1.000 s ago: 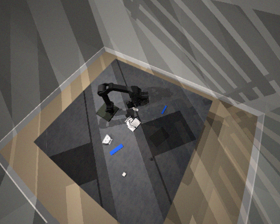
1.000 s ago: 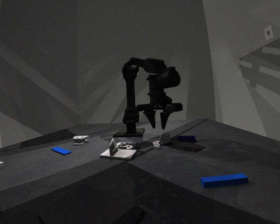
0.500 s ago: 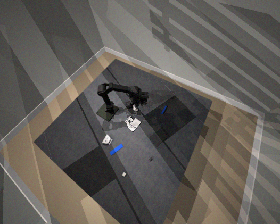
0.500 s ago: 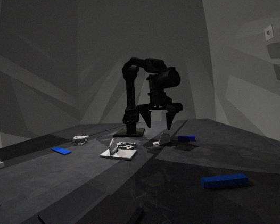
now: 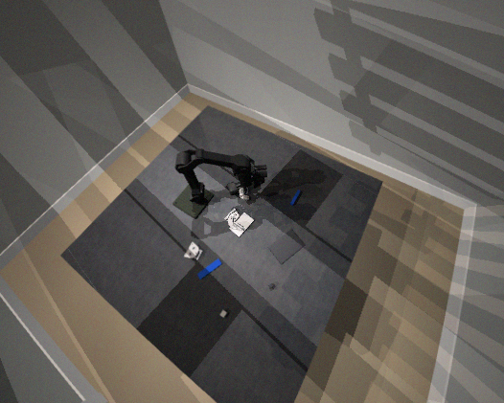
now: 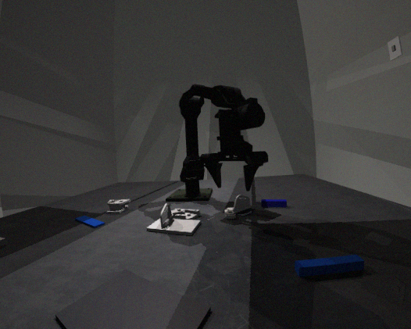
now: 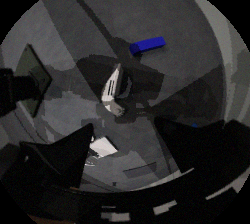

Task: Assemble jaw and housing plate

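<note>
My gripper [image 6: 234,188] [image 7: 124,123] is open and empty, its fingers pointing down above the loose white jaw [image 5: 243,194] [image 6: 241,205] [image 7: 112,87]. That jaw lies on the table with its toothed end toward the white base [image 5: 241,224] [image 6: 194,226] [image 7: 105,147]; the fingers do not touch it. The other jaw [image 5: 232,216] [image 6: 186,213] shows at the rear of the base, beside an upright fin. The pins are too small to make out. A separate white piece [image 5: 193,250] [image 6: 119,204], apparently the housing plate, stands apart on the table.
A flat blue bar [image 5: 209,269] [image 6: 90,222] lies near the housing piece. A dark blue bar [image 6: 273,203] [image 7: 147,45] lies beyond the loose jaw. Another blue bar [image 5: 295,197] [image 6: 330,266] is farther out. A dark square [image 5: 286,247] [image 6: 130,302] and two small blocks are also around.
</note>
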